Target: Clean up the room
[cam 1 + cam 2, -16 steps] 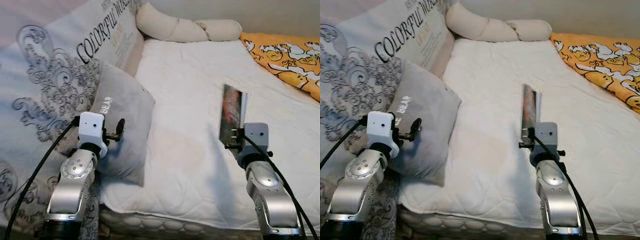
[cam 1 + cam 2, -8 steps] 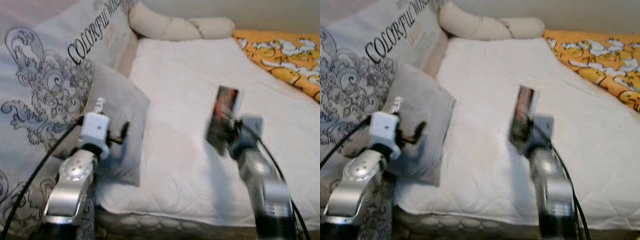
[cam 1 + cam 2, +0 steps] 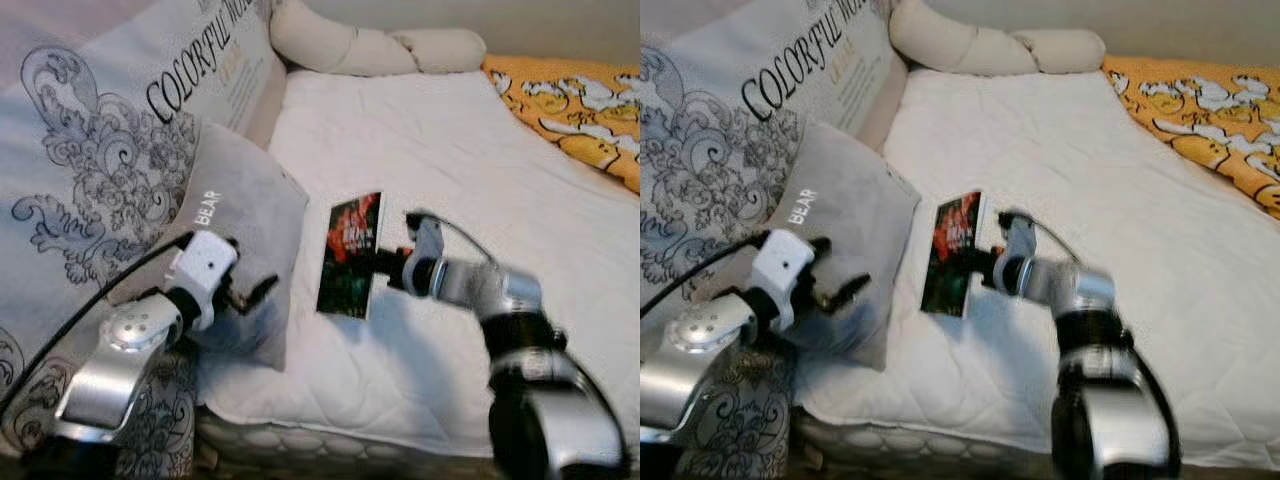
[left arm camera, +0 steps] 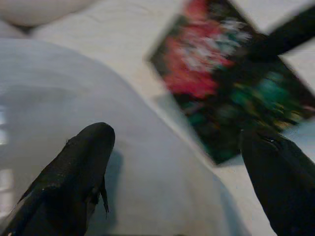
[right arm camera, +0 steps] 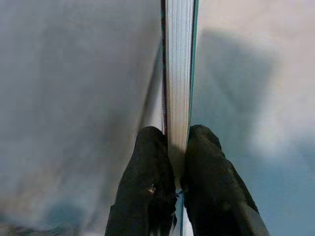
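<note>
Glossy and dark, with red and green print, a thin book (image 3: 350, 255) is held upright above the white mattress (image 3: 440, 150), just beside the grey cushion (image 3: 240, 240). It is pinched at one edge by the right gripper (image 5: 170, 147), whose two black fingers are pressed together on the page block, as is seen along the book's edge in the right wrist view. The left gripper (image 4: 182, 162) is held in front of the cushion with its fingers spread apart and nothing between them.

A slip is judged the main risk: the book is gripped at one edge only, so it could be swung or twisted out of the fingers by any quick arm movement and dropped back onto the bed. The cushion could also be struck by the book's free edge.

"BEAR" is read on the grey cushion, and "COLORFUL" on the large patterned pillow (image 3: 110, 150); the cover's writing is too blurred to be read.
</note>
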You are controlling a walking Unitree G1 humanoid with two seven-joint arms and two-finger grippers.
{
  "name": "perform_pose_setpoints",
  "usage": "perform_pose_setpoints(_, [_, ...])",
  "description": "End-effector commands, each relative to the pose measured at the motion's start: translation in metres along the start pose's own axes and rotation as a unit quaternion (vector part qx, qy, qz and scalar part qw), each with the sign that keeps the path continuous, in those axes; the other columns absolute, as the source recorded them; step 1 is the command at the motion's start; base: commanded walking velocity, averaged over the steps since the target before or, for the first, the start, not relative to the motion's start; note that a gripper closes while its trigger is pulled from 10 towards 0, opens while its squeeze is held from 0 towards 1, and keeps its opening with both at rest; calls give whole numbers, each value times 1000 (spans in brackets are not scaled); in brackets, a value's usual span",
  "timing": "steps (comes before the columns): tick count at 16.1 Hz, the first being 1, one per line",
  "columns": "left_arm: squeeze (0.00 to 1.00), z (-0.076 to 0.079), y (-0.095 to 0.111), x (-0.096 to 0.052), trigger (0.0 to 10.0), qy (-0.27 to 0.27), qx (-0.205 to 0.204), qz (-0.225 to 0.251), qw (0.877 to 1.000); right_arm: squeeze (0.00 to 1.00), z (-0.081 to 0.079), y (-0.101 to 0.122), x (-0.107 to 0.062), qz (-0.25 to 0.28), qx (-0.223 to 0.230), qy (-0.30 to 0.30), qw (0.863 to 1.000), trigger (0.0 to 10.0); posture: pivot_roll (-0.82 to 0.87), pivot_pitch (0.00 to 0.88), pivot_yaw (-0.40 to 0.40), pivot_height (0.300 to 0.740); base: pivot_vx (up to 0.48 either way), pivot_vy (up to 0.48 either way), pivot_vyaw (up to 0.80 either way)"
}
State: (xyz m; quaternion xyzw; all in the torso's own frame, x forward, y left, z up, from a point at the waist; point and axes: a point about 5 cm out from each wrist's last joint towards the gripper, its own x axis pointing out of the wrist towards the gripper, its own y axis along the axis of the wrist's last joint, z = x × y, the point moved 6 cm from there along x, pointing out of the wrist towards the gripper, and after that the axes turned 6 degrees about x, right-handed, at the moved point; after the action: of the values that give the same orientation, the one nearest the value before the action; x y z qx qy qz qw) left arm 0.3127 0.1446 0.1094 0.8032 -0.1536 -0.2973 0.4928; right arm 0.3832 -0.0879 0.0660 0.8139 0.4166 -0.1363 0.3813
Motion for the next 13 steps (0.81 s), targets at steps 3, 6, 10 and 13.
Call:
perform_pose_setpoints(3, [86, 14, -2, -5, 10000, -51, 6, -14, 999, 0, 11, -10, 6, -23, 27, -4, 999, 10000, 5, 0, 28, 740, 0, 0, 0])
perform_pose_setpoints(6, [86, 26, -5, -11, 10000, -93, 1, -33, 995, 0, 29, -8, 1, -36, 24, -34, 998, 10000, 23, 0, 22, 740, 0, 0, 0])
perform_pose_setpoints(10, [86, 36, -14, -17, 10000, -133, -6, -65, 989, 0, 46, 6, -3, -12, -66, -77, 995, 10000, 27, 0, 28, 740, 0, 0, 0])
perform_pose_setpoints(13, [82, 41, -18, -20, 10000, -154, -11, -79, 985, 0, 52, 5, -4, -27, -105, -94, 990, 10000, 29, 0, 23, 740, 0, 0, 0])
